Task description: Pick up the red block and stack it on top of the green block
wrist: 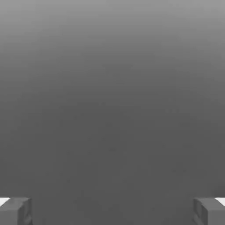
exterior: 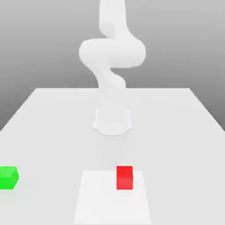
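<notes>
The red block (exterior: 125, 177) sits low in the exterior view, a little right of centre, on a paler square patch (exterior: 112, 197) of the white table (exterior: 176, 132); the green block (exterior: 8, 177) rests on the table at the far lower left edge of the frame, well apart from the red one. The white arm (exterior: 112, 52) rises from its base (exterior: 112, 121) in the middle of the frame and bends out of the top. In the hand view the gripper (wrist: 112, 211) has its two grey fingertips (wrist: 15, 211) at the lower left and lower right corners, spread as wide as they go, with nothing between them and only plain grey background ahead. The step in hand looks like the approach to the red block, nothing having been picked up so far. To do it well, the hand should likely come over the red block with the fingers kept spread, line the two tips up with a pair of opposite flat faces rather than the corners, and drop straight down so the block ends up centred between them before closing. A grip low enough on the sides should keep it from tilting, and a clean vertical lift should clear the table before travelling across toward the lower left
</notes>
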{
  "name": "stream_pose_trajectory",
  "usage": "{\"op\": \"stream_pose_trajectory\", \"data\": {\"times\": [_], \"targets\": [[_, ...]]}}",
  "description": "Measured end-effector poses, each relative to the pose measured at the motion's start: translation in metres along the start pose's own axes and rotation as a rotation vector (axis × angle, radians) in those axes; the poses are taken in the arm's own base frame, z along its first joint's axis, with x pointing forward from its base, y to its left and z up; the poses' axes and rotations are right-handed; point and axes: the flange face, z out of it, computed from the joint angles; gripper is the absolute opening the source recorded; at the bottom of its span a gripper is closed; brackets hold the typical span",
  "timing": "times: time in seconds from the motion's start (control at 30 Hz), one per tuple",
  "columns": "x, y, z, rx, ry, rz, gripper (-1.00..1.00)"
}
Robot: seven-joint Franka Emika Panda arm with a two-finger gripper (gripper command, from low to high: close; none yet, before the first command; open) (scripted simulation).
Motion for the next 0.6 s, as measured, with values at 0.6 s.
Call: {"op": "stream_pose_trajectory", "data": {"times": [0.6], "targets": [[-0.231, 0.190, 0.327, -0.494, -0.488, 0.002, 0.00]]}}
